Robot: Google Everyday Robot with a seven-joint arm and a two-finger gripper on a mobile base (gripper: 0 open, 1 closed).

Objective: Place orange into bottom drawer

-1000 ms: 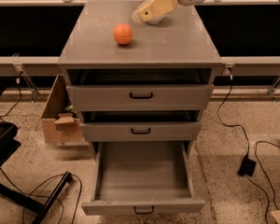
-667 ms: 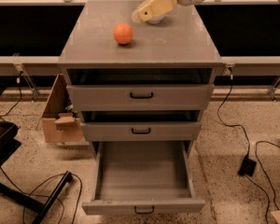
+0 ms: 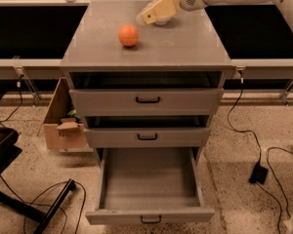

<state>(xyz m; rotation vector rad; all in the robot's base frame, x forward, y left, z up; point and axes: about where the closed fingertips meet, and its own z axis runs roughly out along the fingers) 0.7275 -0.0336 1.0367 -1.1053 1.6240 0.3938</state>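
Note:
The orange [image 3: 128,35] sits on top of the grey cabinet [image 3: 185,48], left of centre. The bottom drawer [image 3: 149,182] is pulled wide open, and nothing shows inside it. My gripper [image 3: 147,16] hangs over the back of the cabinet top, up and to the right of the orange and apart from it. It covers most of a white bowl [image 3: 162,21] behind it.
The two upper drawers [image 3: 146,101] are slightly ajar. A cardboard box [image 3: 63,126] stands on the floor left of the cabinet. Cables and a power brick [image 3: 258,172] lie on the floor at right, and a black chair base [image 3: 19,199] at lower left.
The gripper has shifted slightly left and down toward the orange. The orange and the drawers have not moved.

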